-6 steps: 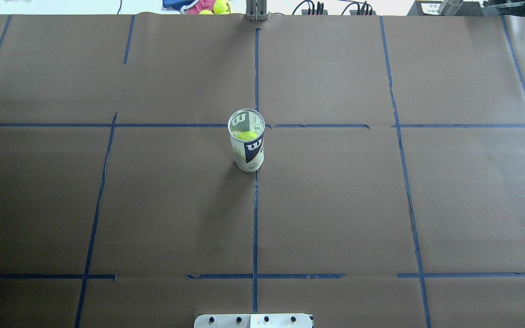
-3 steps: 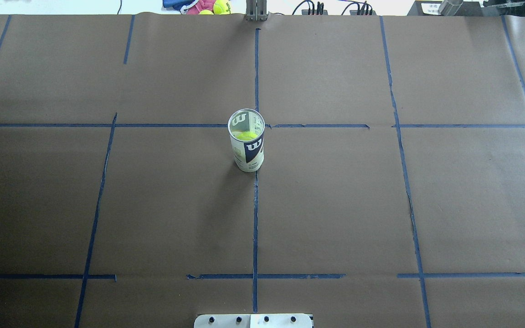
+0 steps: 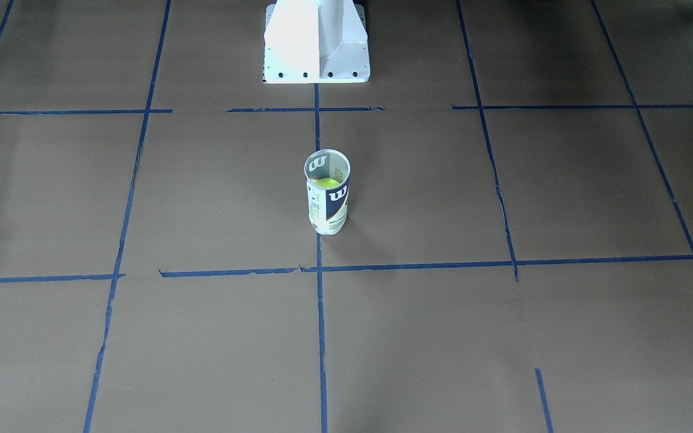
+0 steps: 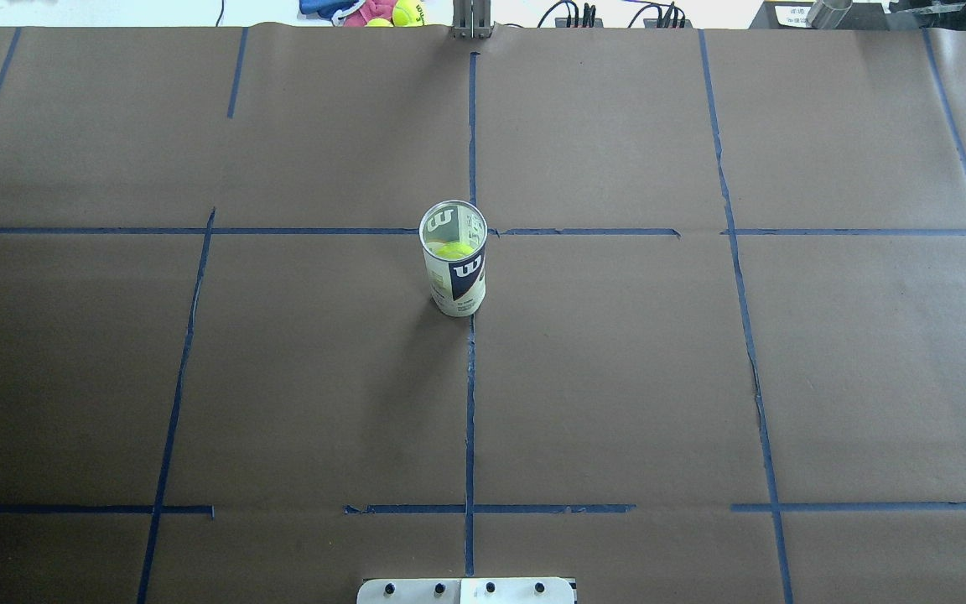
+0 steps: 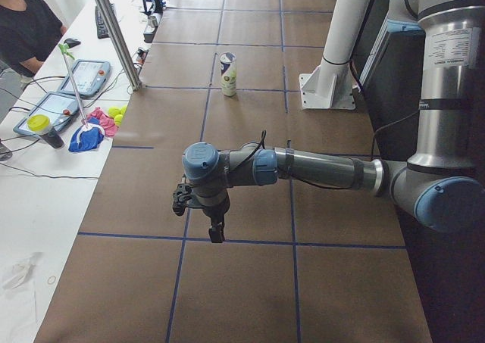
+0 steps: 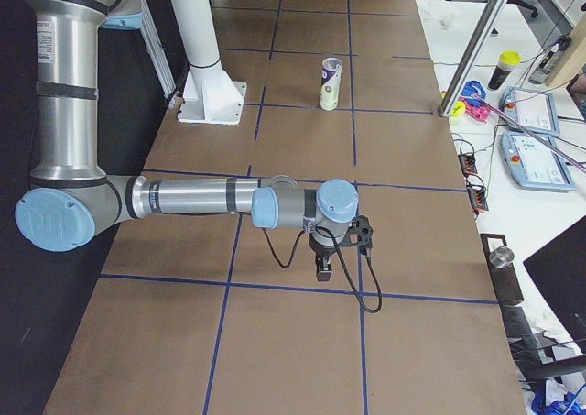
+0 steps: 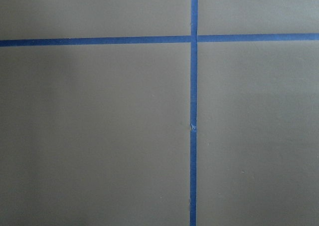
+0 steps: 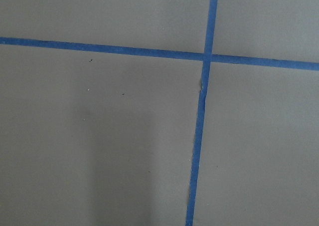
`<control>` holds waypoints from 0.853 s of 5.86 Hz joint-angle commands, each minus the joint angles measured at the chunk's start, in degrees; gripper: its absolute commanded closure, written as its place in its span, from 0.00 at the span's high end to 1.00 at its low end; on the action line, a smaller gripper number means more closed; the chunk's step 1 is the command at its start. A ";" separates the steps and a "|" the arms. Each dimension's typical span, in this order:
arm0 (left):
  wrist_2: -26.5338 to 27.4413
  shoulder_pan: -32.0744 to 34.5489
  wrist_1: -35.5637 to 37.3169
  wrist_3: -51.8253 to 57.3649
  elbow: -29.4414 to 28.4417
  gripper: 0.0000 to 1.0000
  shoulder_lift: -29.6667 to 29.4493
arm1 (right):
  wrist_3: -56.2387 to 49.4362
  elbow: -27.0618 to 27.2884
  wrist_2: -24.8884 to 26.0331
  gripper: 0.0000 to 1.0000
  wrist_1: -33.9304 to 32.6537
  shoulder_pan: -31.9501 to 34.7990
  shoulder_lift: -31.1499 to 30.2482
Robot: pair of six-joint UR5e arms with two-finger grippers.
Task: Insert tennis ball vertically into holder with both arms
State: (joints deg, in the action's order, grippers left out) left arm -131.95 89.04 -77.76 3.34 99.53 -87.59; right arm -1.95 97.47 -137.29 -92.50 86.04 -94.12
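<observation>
- The table (image 4: 617,377) is big and flat. Smooth brown paper covers it, and thin blue tape lines (image 4: 470,403) cut it into big boxes.
- The left arm (image 5: 326,169) is a long grey metal tube with round light blue caps. It lies low and reaches out over the table end on the robot's left.
- The right arm (image 6: 192,198) looks the same. It reaches out over the other table end.
- The white base (image 3: 316,42) is hard and blocky. It stands at the robot's side of the table, on the middle tape line.
- The holder (image 4: 456,281) is a tall round can of clear plastic with a white and dark blue label. It stands upright in the middle of the table, its round top open. It is well apart from both arms, the base and every table edge.
- The left gripper (image 5: 217,233) is black and points down at the paper. I cannot tell if it is spread or closed.
- The right gripper (image 6: 322,270) is black and points down too. I cannot tell its state either.
- The tennis ball (image 4: 454,250) is round, fuzzy and yellow-green. It sits inside the holder.
</observation>
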 commanded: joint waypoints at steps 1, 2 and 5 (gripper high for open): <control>-1.45 -0.01 0.50 0.00 0.14 1.00 0.23 | 0.02 0.53 0.52 1.00 0.03 0.00 -0.19; -8.34 -0.01 0.33 0.00 -0.90 1.00 0.32 | 0.45 0.44 0.53 1.00 0.03 0.00 -0.19; -8.06 0.00 -1.50 0.26 -0.65 1.00 2.07 | 0.02 0.18 0.62 1.00 0.03 0.00 -0.19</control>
State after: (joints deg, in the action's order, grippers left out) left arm -139.90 89.07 -78.20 3.57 98.97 -86.28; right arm -1.87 97.73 -136.68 -92.46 86.05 -94.31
